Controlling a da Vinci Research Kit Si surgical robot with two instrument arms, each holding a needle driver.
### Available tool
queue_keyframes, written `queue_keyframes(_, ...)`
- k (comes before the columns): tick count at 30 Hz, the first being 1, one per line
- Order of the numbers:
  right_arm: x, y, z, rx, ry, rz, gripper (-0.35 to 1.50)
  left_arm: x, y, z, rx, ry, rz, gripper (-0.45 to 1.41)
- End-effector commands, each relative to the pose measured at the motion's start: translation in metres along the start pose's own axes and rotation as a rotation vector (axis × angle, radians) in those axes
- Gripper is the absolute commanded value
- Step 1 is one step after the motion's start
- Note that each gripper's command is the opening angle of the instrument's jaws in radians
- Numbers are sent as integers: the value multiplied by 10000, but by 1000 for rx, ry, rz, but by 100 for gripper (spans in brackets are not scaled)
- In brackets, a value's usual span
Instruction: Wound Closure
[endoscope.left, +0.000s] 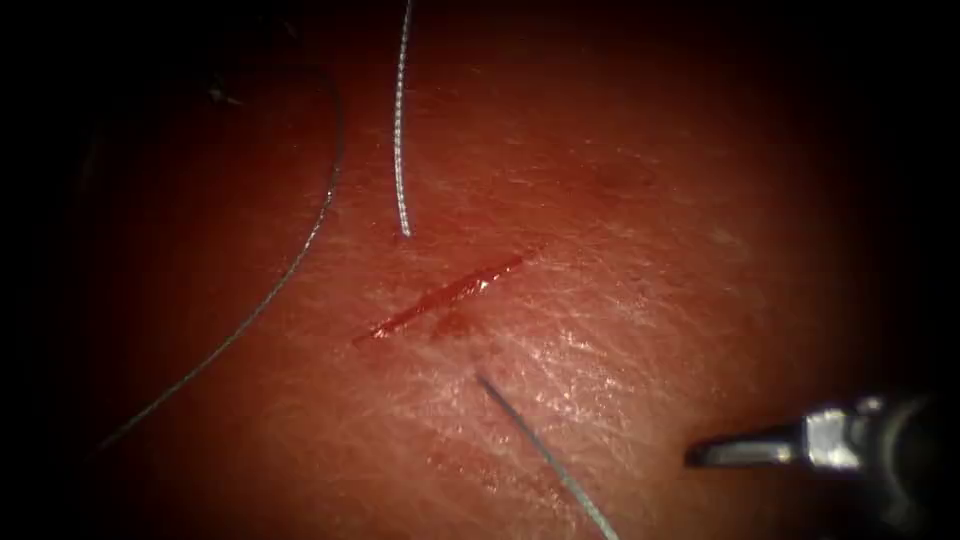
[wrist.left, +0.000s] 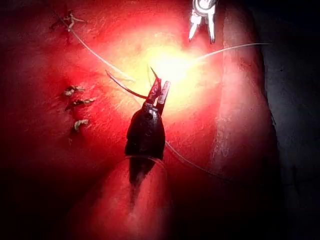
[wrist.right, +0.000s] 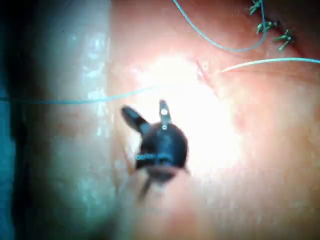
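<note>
Endoscope view first: the cut (endoscope.left: 440, 297) runs slantwise across the middle of the tissue (endoscope.left: 650, 250), glistening with red fluid (endoscope.left: 455, 325). You've got thread (endoscope.left: 400, 120) dropping from the top and meeting the tissue just left of the cut. On the right side, more of it leaves the surface and heads off to the lower edge. A thinner loop sweeps round well to the left.

Your right tool (endoscope.left: 705, 455) sits low on the right, well apart from the cut. The right wrist view shows its jaws spread wide with nothing between them.

Over to the left wrist view: your left tool (wrist.left: 160, 90) is pinching the needle (wrist.left: 125, 87) partway along its curve. The rest of the needle arcs away from the jaws. I can't tell whether its far tip touches the tissue. A row of knotted stitches (wrist.left: 76, 104) lies off to one side.
</note>
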Motion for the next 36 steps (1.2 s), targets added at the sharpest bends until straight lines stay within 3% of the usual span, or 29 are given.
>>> queue_keyframes(1,-11,9,19,-19,-5,-13,140,-8,3,6,-2,1,-3,-45)
queue_keyframes(11,-32,13,88,-83,-26,-23,141,-7,3,5,-2,1,-3,-43)
queue_keyframes(27,-6,23,129,-113,62,9,143,-7,3,4,-3,2,-4,-40)
queue_keyframes(29,-6,22,129,-111,65,8,131,-7,3,4,-4,2,-4,-40)
queue_keyframes(30,-7,22,128,-95,68,7,101,-7,3,4,-4,2,-4,-40)
queue_keyframes(31,-10,22,125,-75,71,4,51,-7,3,4,-4,2,-4,-38)
queue_keyframes(32,-17,22,120,-32,81,-1,-35,-6,3,4,-4,2,-4,-38)
queue_keyframes(36,-15,26,110,-49,78,4,-35,-5,3,3,-3,2,-5,-38)
